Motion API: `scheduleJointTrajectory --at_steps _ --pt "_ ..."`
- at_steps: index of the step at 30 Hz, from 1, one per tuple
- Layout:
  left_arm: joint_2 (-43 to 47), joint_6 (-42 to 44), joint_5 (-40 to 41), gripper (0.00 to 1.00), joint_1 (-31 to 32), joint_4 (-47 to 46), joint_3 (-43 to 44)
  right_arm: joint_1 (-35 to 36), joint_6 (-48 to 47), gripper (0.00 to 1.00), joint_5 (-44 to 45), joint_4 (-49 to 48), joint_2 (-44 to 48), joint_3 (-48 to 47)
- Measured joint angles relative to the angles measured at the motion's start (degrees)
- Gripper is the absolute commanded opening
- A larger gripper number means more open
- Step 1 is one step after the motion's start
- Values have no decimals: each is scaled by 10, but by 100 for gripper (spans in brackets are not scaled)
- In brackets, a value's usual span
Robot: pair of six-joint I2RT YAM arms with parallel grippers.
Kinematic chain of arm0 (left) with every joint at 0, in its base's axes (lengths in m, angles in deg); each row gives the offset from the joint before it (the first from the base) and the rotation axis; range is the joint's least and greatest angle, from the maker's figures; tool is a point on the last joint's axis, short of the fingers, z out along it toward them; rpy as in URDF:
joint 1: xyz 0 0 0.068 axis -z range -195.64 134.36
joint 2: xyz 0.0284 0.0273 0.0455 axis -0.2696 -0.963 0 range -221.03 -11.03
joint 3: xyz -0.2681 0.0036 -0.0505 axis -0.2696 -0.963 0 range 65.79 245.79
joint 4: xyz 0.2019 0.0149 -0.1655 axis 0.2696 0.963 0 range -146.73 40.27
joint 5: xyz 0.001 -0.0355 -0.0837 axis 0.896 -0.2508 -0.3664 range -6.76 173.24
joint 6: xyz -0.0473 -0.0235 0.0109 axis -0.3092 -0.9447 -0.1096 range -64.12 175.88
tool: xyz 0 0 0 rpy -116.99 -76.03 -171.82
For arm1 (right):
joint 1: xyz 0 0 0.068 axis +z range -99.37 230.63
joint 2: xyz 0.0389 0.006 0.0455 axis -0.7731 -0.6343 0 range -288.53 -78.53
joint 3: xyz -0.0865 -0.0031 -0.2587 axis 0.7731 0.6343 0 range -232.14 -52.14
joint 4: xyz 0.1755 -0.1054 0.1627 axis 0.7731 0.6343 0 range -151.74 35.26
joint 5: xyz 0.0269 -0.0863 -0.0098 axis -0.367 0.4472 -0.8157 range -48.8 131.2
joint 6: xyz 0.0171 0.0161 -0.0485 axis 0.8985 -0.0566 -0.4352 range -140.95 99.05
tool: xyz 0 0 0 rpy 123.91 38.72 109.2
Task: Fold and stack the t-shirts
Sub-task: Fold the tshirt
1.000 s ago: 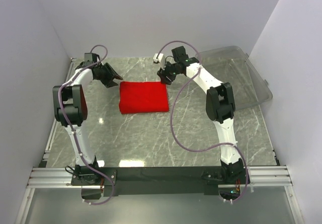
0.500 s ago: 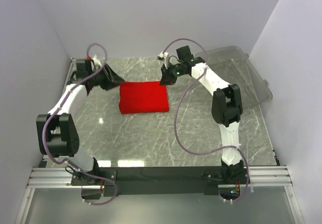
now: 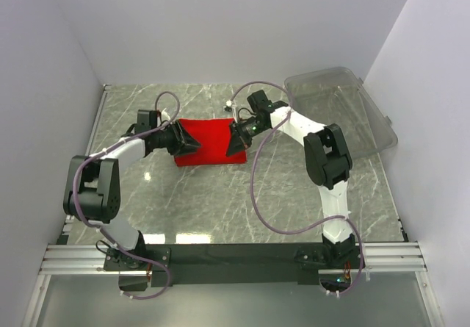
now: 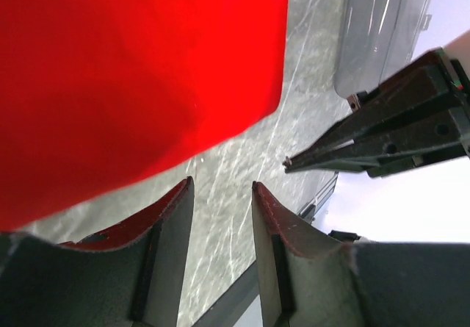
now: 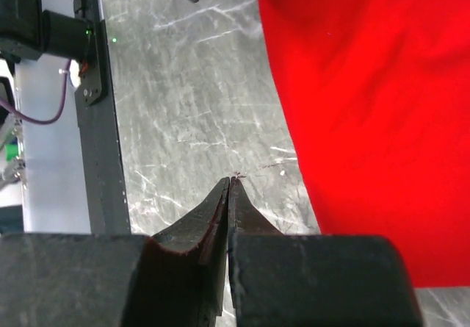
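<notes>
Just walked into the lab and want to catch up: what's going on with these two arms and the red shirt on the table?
The red t-shirt lies folded into a neat rectangle on the marble table. The arms reach in from either side. The left tool is at the shirt's left edge, jaws apart with nothing between them. The right tool is at the right edge, shut on nothing, its tips over bare table beside the cloth. Neither holds the shirt. The clear bin stands at the far right.

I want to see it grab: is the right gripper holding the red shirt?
No, the right gripper is shut on nothing, over the table beside the red t-shirt.
</notes>
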Motion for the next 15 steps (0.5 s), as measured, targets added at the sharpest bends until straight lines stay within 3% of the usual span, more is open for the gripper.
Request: scheduleJointTrajectory --at_steps 15 --pt "-76 9 3 42 0 -13 18 -5 84 2 38 -48 -73 0"
